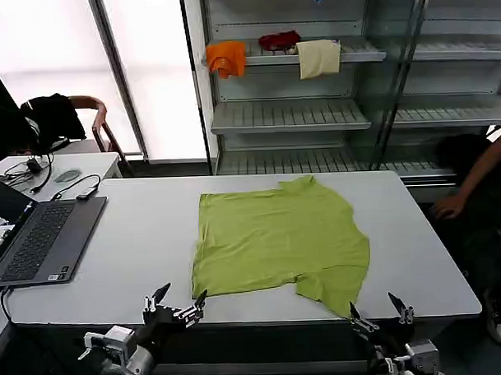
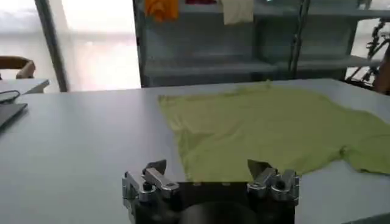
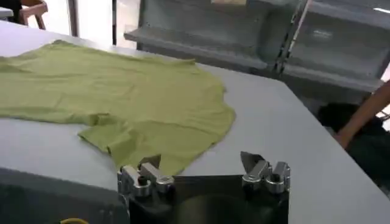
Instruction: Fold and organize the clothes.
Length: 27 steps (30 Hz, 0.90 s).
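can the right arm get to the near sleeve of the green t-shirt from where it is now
Probably yes. The right gripper hangs open at the table's near edge, just short of the T-shirt's near sleeve. Nothing lies between them, and the sleeve lies flat.

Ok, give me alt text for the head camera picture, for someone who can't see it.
A lime-green T-shirt lies spread flat on a white table. The left gripper and right gripper, both open, hover at the near edge. A laptop sits at the table's left.
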Each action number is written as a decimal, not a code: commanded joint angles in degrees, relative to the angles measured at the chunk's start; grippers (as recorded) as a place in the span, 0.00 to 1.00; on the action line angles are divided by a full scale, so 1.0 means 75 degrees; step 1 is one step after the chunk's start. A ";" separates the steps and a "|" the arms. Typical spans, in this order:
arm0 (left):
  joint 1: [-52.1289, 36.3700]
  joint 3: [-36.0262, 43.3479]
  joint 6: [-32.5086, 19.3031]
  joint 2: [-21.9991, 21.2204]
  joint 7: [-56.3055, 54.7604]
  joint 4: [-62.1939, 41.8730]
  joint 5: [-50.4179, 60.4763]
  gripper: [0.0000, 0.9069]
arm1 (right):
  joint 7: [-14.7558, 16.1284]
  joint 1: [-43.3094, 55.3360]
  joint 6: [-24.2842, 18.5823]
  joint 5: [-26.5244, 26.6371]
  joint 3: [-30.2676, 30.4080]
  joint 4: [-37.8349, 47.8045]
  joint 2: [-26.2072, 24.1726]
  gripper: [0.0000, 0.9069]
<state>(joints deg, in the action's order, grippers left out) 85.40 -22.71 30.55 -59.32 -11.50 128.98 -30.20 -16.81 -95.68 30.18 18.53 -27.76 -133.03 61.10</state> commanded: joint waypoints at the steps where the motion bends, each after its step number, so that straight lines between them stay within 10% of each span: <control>1: -0.0685 0.0346 0.0313 -0.0083 0.0019 -0.0800 -0.0153 1.00 | -0.0019 0.0557 0.0315 -0.0019 0.0409 0.0311 0.0177 1.00; 11: -0.0898 0.0570 0.0177 -0.0224 0.0110 -0.1294 -0.0019 0.92 | 0.0011 0.0874 0.0279 -0.0283 0.0889 0.0705 0.0347 0.96; 15: -0.1009 0.0599 0.0116 -0.0282 0.0164 -0.1559 -0.0015 0.70 | 0.0008 0.0990 0.0326 -0.0276 0.1033 0.0876 0.0397 0.49; 18: -0.1013 0.0609 0.0068 -0.0312 0.0205 -0.1620 -0.0014 0.63 | 0.0014 0.1008 0.0340 -0.0288 0.1108 0.0928 0.0416 0.47; 21: -0.0975 0.0606 0.0025 -0.0312 0.0220 -0.1626 0.0000 0.18 | 0.0032 0.1005 0.0340 -0.0299 0.1129 0.0940 0.0414 0.14; 27: -0.0878 0.0627 -0.0021 -0.0303 0.0273 -0.1545 0.0043 0.02 | 0.0094 0.0974 0.0318 -0.0300 0.1108 0.0934 0.0395 0.00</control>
<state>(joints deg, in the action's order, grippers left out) 79.13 -18.59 30.38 -61.30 -9.80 118.83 -29.96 -16.26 -88.89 32.19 16.50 -20.63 -126.93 63.88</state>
